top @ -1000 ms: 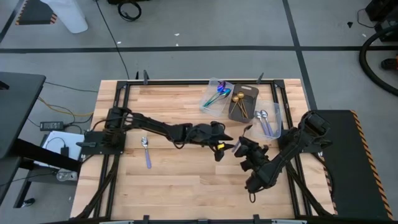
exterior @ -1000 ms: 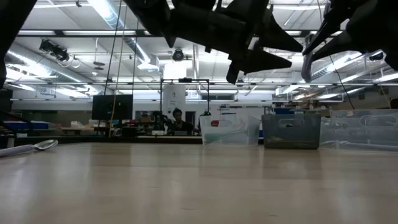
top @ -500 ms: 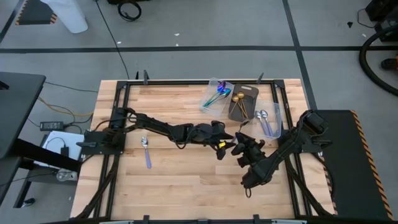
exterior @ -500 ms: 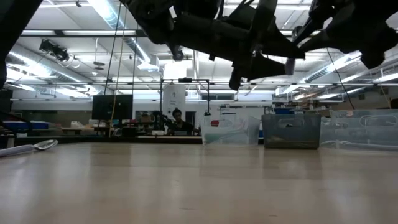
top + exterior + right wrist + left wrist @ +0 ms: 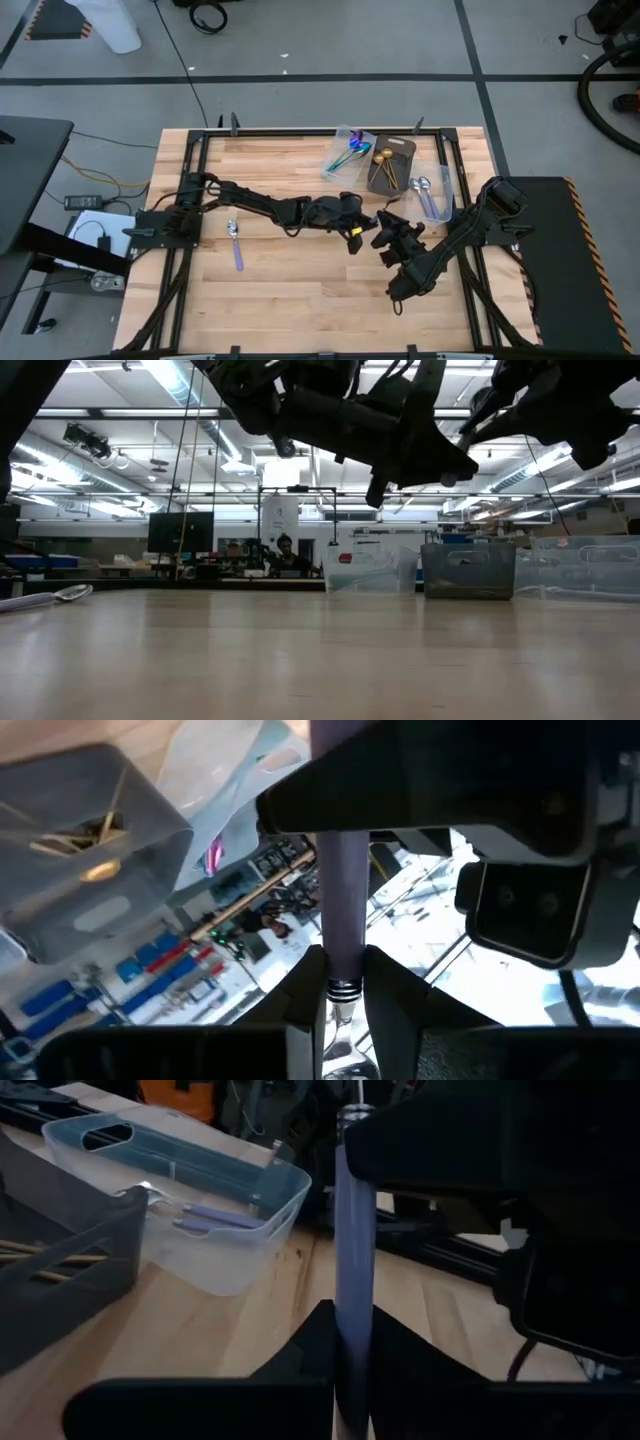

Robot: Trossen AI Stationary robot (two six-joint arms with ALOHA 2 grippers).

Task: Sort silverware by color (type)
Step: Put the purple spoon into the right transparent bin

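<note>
Above the table's middle, a spoon with a pale lavender handle [image 5: 354, 1250] spans the gap between my two grippers. My left gripper [image 5: 367, 226] comes in from the left and my right gripper [image 5: 384, 229] from the right. They face each other and both are shut on this spoon. Its bowl shows just past my right gripper's fingertips. A second spoon [image 5: 235, 243], silver bowl and lavender handle, lies flat on the wood at the left, also seen in the low view [image 5: 50, 597]. My left gripper pinches the lavender handle [image 5: 352, 1335] between its two fingers, coming level from the table's left. The handle runs on from the fingers toward my right gripper, clear of the table. My right gripper pinches the same handle at its ringed end [image 5: 342, 982], where the bare metal neck begins, one finger on either side. It comes from the table's right. The handle leads away toward my left gripper, held in the air.
At the far right stand a clear tray with iridescent spoons [image 5: 345, 153], a dark bin with gold spoons [image 5: 388, 165] and a clear tray with silver spoons [image 5: 430, 195]. Bare wood lies along the near side. A person sits in the room beyond.
My right gripper has carried the spoon a little toward the table's left and far edge, up to my left gripper. My left gripper, open a second ago, has shut on the spoon's handle. The spoon stays clear of the table.
</note>
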